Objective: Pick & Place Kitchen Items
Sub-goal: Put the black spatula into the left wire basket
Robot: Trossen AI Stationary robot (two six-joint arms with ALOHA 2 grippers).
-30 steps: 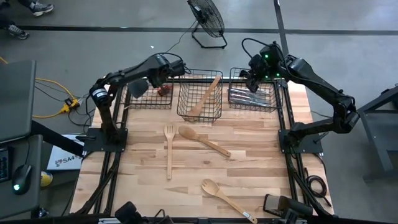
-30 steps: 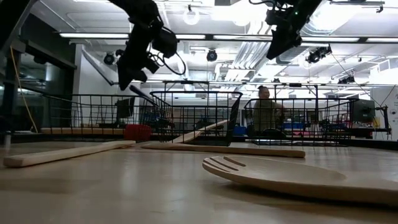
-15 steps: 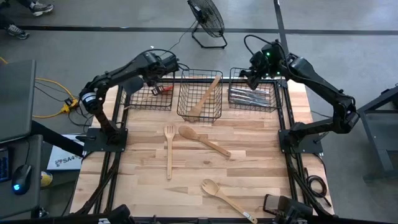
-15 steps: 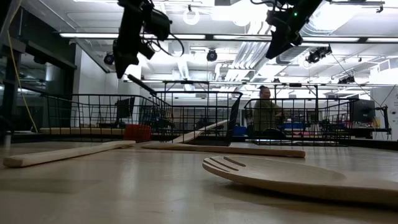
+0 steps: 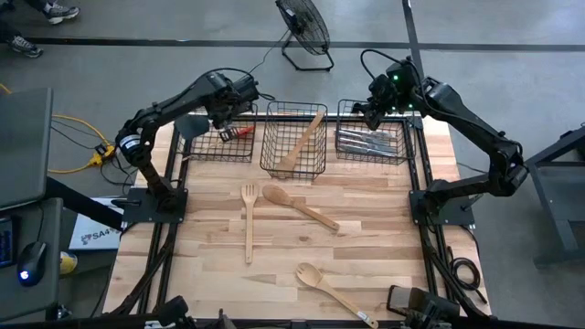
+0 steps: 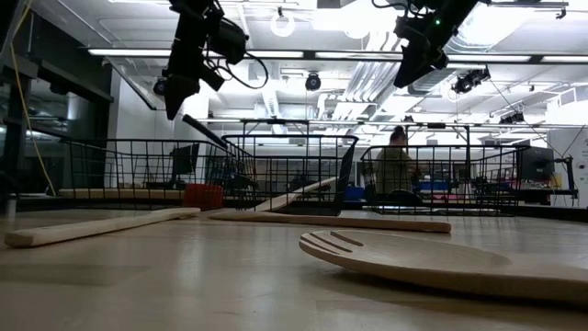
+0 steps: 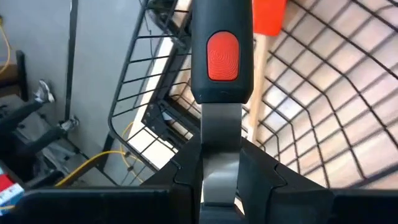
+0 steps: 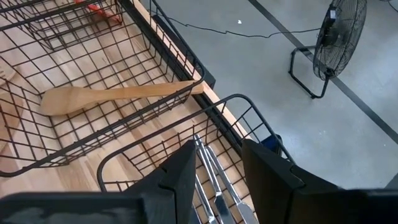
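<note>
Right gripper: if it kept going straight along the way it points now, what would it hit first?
Most likely the silver cutlery lying in the right-hand wire basket. The right gripper hangs open above it, nothing between. Depth is unclear.

I see three wire baskets [image 5: 293, 140] lining the counter's [image 5: 366, 247] far edge, a floor fan [image 5: 304, 27] beyond them.

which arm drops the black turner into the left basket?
Left. Its gripper already holds the black turner above the left basket; the right gripper hangs open over the right basket.
</note>
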